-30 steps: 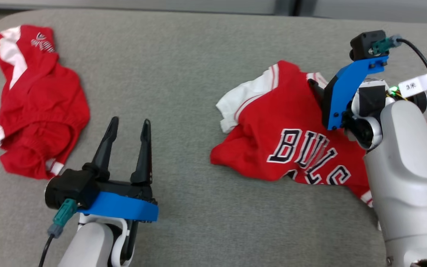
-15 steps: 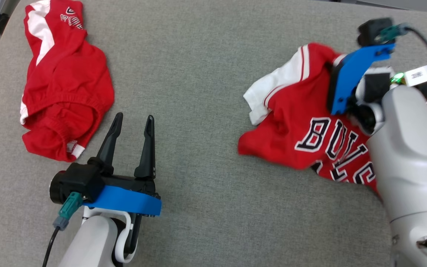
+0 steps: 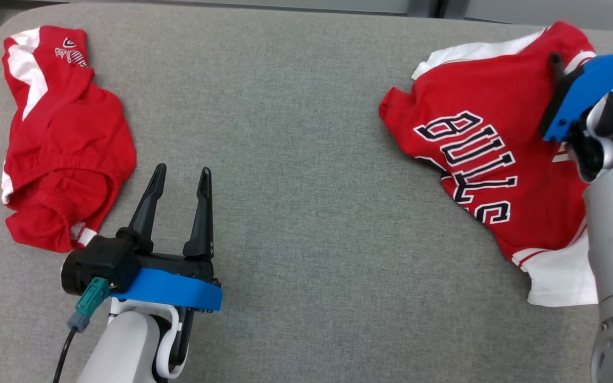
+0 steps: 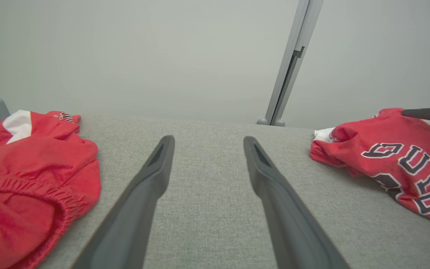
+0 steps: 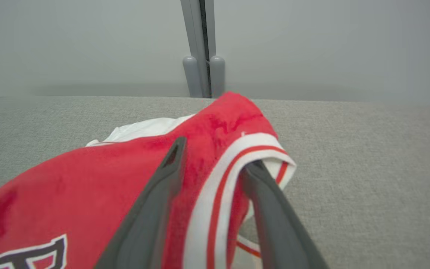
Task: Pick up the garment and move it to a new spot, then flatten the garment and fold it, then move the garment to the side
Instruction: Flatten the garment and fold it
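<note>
The garment, a red jersey (image 3: 477, 159) with white trim and dark "BULLS" lettering, lies spread at the table's right side, also in the left wrist view (image 4: 405, 160). My right gripper (image 5: 215, 153) is at its far upper edge. Its jaws stand apart with the red cloth (image 5: 88, 186) bunched between them, and the striped hem drapes over the right finger. In the head view its fingers are mostly hidden behind the blue bracket (image 3: 578, 90). My left gripper (image 3: 181, 173) rests open over bare table near the front left, holding nothing (image 4: 207, 142).
A second red garment with white stripes, crumpled red shorts (image 3: 67, 143), lies at the table's left (image 4: 32, 168). The grey cloth-covered table (image 3: 296, 159) stretches between the two garments. A grey post (image 5: 202, 74) stands behind the table's far edge.
The right gripper has carried the jersey to the right and farther back, where it now lies more spread out, and its jaws have parted. The head camera shifted. The left gripper stayed open.
</note>
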### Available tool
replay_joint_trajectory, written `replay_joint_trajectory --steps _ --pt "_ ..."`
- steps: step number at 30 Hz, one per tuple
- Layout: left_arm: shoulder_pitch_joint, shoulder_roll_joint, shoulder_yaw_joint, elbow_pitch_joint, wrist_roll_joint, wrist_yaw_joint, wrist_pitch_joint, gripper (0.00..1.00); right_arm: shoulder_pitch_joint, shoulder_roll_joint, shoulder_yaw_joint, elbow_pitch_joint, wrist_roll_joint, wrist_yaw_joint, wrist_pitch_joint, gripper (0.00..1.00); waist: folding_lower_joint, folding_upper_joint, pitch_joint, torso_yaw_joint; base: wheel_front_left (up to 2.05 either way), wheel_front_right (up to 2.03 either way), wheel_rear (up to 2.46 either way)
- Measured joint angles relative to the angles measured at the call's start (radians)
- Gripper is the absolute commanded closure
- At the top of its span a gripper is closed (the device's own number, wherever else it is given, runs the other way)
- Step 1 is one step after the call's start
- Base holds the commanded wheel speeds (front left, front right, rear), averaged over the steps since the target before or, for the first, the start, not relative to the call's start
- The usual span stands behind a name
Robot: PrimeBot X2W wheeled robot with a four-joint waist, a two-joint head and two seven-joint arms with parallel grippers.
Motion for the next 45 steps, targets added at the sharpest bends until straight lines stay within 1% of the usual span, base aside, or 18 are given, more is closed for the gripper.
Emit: replay_joint_trajectory --steps 3,6,9,12,15,18,23,25,29,34,36,39,45 --pt "0.002 0.0 0.001 0.007 0.003 -0.003 0.0 0.0 0.01 0.021 0.025 0.037 0.041 0.0 -0.007 0.0 0.0 0.0 -0.016 -0.009 0.0 0.0 0.0" --pt "0.011 0.0 0.004 0.012 0.003 -0.003 0.0 0.0 0.032 0.046 0.091 0.062 0.104 0.0 0.008 0.0 0.0 0.0 -0.04 -0.016 0.0 0.0 0.0" --pt "0.033 0.003 0.017 0.012 0.002 -0.001 0.0 0.0 0.066 0.054 0.168 0.042 0.178 0.0 0.01 0.0 -0.0001 0.0 -0.069 -0.026 0.0 0.0 0.0" --pt "0.057 0.009 0.027 0.009 -0.001 0.007 0.0 0.0 0.125 0.042 0.238 -0.003 0.23 0.0 0.026 0.0 -0.0001 0.0 -0.099 -0.041 0.0 0.0 0.0" --pt "0.087 0.015 0.036 0.009 -0.004 0.013 0.0 0.0 0.197 0.006 0.266 -0.068 0.271 0.0 0.03 0.0 -0.0001 0.0 -0.131 -0.059 0.0 0.0 0.0" --pt "0.114 0.02 0.044 0.006 -0.011 0.02 0.0 0.0 0.281 -0.021 0.261 -0.15 0.307 0.0 0.015 0.0 -0.0002 0.0 -0.163 -0.074 0.0 0.0 0.0" --pt "0.159 0.034 0.059 -0.009 -0.021 0.033 0.0 0.0 0.449 -0.022 0.197 -0.348 0.298 0.0 -0.08 0.0 -0.0002 0.0 -0.203 -0.102 0.0 0.0 0.0" --pt "0.176 0.036 0.063 -0.014 -0.023 0.039 0.0 0.0 0.526 -0.009 0.156 -0.423 0.272 0.0 -0.1 0.0 -0.0002 0.0 -0.215 -0.113 0.0 0.0 0.0" --pt "0.198 0.038 0.069 -0.026 -0.03 0.049 0.0 0.0 0.677 0.046 0.091 -0.567 0.199 0.0 -0.139 0.0 -0.0002 0.0 -0.233 -0.126 0.0 0.0 0.0" --pt "0.219 0.04 0.075 -0.036 -0.035 0.059 0.0 0.0 0.819 0.089 0.064 -0.736 0.146 0.0 -0.209 0.0 -0.0002 0.0 -0.246 -0.135 0.0 0.0 0.0" --pt "0.226 0.039 0.075 -0.038 -0.037 0.063 0.0 0.0 0.862 0.092 0.073 -0.78 0.145 0.0 -0.229 0.0 -0.0002 0.0 -0.25 -0.137 0.0 0.0 0.0" --pt "0.229 0.039 0.075 -0.04 -0.038 0.068 0.0 0.0 0.905 0.094 0.112 -0.807 0.181 0.0 -0.242 0.0 -0.0002 0.0 -0.251 -0.141 0.0 0.0 0.0" --pt "0.238 0.038 0.073 -0.045 -0.039 0.074 0.0 0.0 0.922 0.095 0.161 -0.834 0.194 0.0 -0.238 0.0 -0.0001 0.0 -0.245 -0.157 0.0 0.0 0.0"
